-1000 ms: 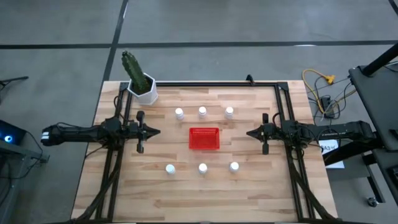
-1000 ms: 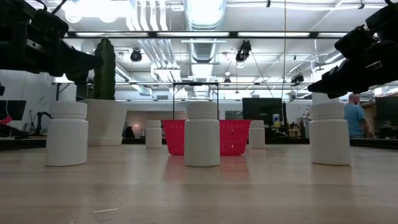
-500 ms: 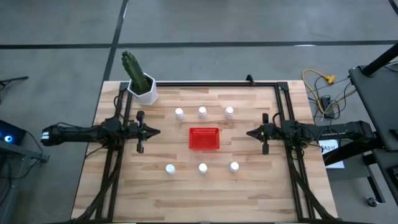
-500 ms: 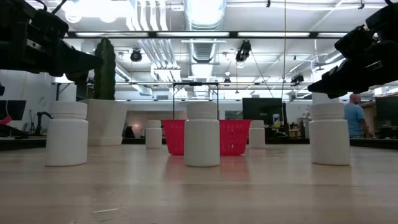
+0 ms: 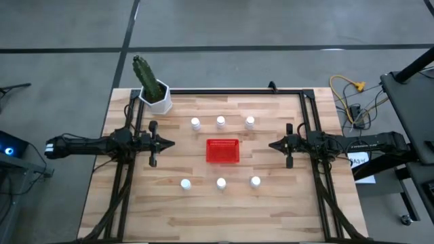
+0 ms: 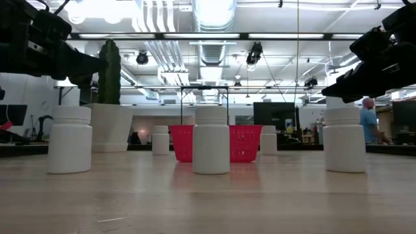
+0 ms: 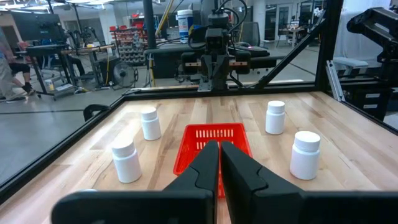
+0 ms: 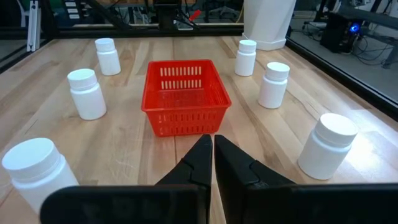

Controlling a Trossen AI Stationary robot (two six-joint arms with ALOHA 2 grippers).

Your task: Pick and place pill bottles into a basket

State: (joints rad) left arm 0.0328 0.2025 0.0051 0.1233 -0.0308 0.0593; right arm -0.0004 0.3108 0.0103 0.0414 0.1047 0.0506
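Six small white plastic pill bottles (image 5: 221, 122) flanking red mesh basket (image 5: 222, 151) (empty); left gripper (image 5: 167, 144), right gripper (image 5: 272, 145) equidistant, jaws together.

We see a white plant pot (image 5: 160, 99) with a green cactus (image 5: 144, 72) standing on the wooden desk (image 5: 203, 210) at one corner. Off the desk, well apart from the pot, yellow cables (image 5: 349, 91) lie on the floor.

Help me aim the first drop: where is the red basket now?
In the high view the red basket sits mid-table, between two rows of three pill bottles, midway between both arms.
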